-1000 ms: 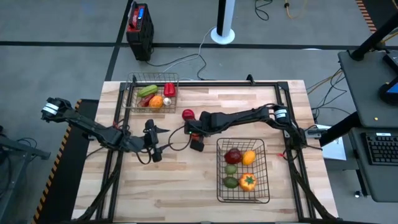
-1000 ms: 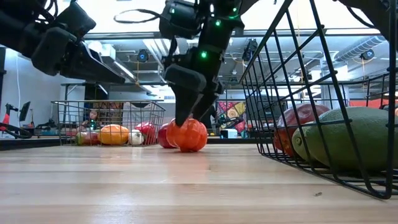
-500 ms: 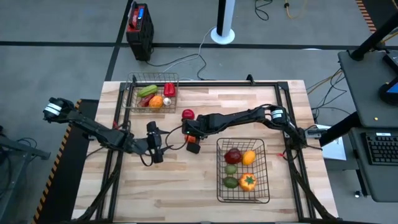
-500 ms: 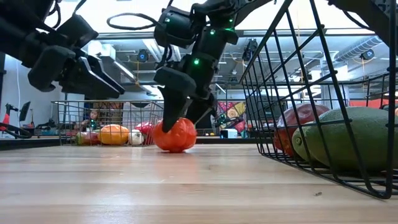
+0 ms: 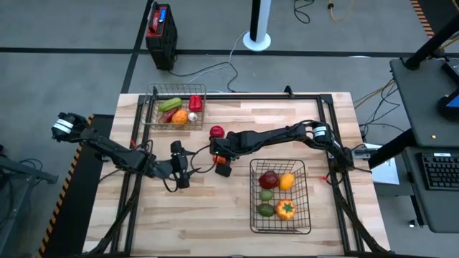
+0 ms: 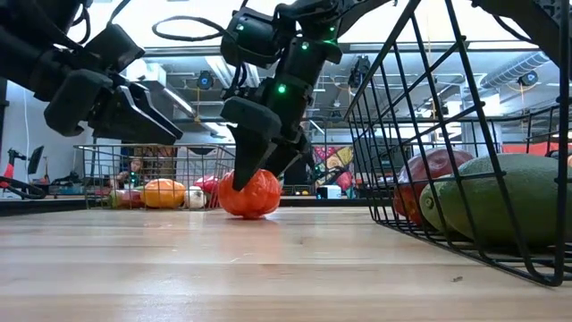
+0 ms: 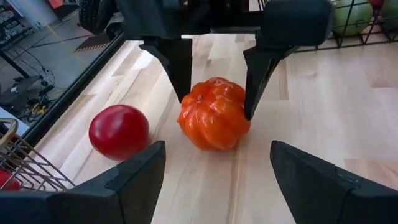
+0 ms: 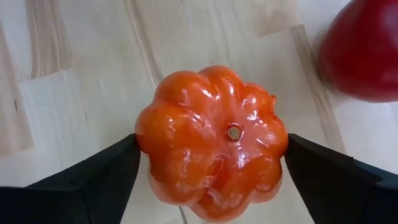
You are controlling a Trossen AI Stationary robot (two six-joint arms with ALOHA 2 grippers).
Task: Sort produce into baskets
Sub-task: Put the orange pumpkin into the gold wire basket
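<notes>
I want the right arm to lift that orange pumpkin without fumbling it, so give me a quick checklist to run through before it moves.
1. Right claw straddles the orange pumpkin, one finger on each side: ok.
2. Fingers firmly clamped on it: cannot tell; they sit right at its sides.
3. Pumpkin resting on the table, not yet lifted: ok.
4. Red fruit lies beside the pumpkin, apart from it: ok.
5. Left claw open, empty, hovering close to the pumpkin: not ok, it may crowd the lift.
6. Large basket has free room among its produce: ok.
</notes>
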